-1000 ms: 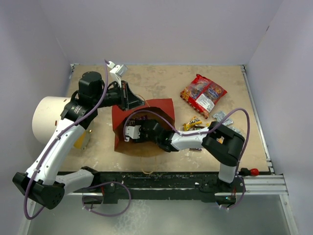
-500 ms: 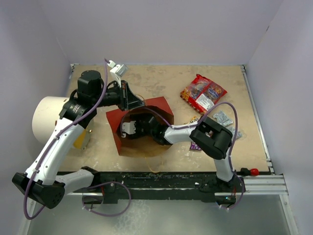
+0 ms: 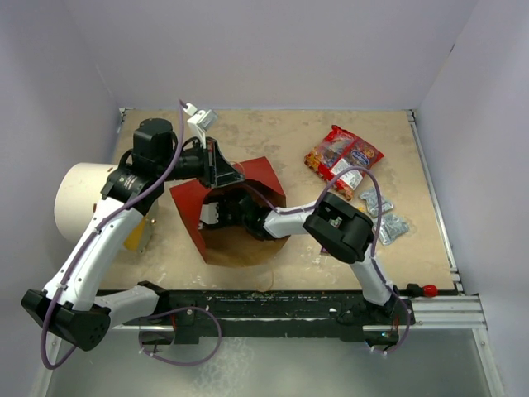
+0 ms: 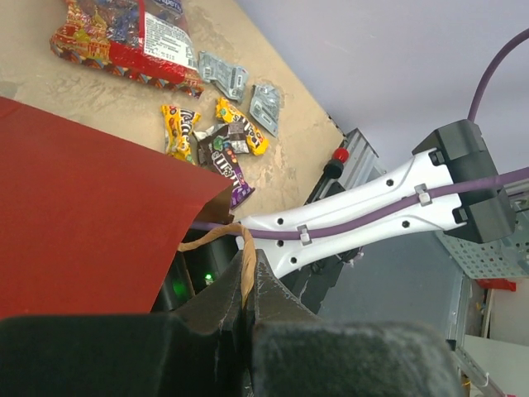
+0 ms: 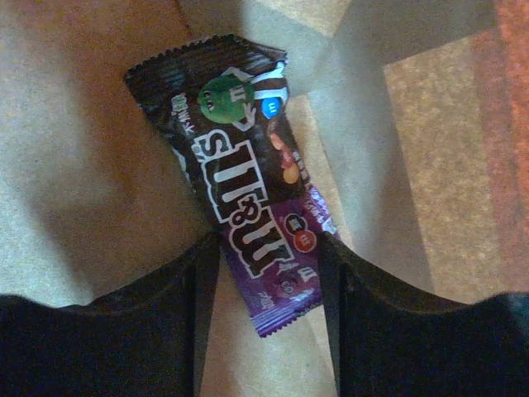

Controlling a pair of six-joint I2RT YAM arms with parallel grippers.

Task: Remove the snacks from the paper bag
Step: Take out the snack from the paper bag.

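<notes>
1. Paper bag (image 3: 263,175): left-centre of the counter (image 3: 273,132), red outside up, brown kraft inside showing on the near side. Both of your arms meet at it.
2. L gripper (image 4: 248,279): pinched tight on the tan string handle (image 4: 216,234), no gap betw. the fingers. Top view puts it at the bag's far-left edge (image 3: 218,169), just above the red panel.
3. R gripper (image 5: 269,240): inside the bag, kraft paper all around. Jaws apart, about one pack-width, straddling the lower end of item 4. Pads sit just beside the pack's edges; you can't tell if they press it yet. Top view: gripper (image 3: 213,218) under the bag's upper panel, R arm (image 3: 339,227) stretched in from the right.
4. Purple candy pack (image 5: 248,203): brown-and-purple wrapper, green character printed near the far end, flat on the bag's inner paper. Only snack seen in the bag.
5. Red snack bag (image 3: 343,157), qty 1: out on the counter, far right.
6. Silver packets (image 3: 377,203): right side, near item 5, partly behind R arm's cable.
7. Candy packs (image 4: 178,128): yellow, brown, purple, clustered on the counter betw. bag and silver packets (L wrist view).
8. White cylinder (image 3: 78,198): left edge, well apart from the snacks.
</notes>
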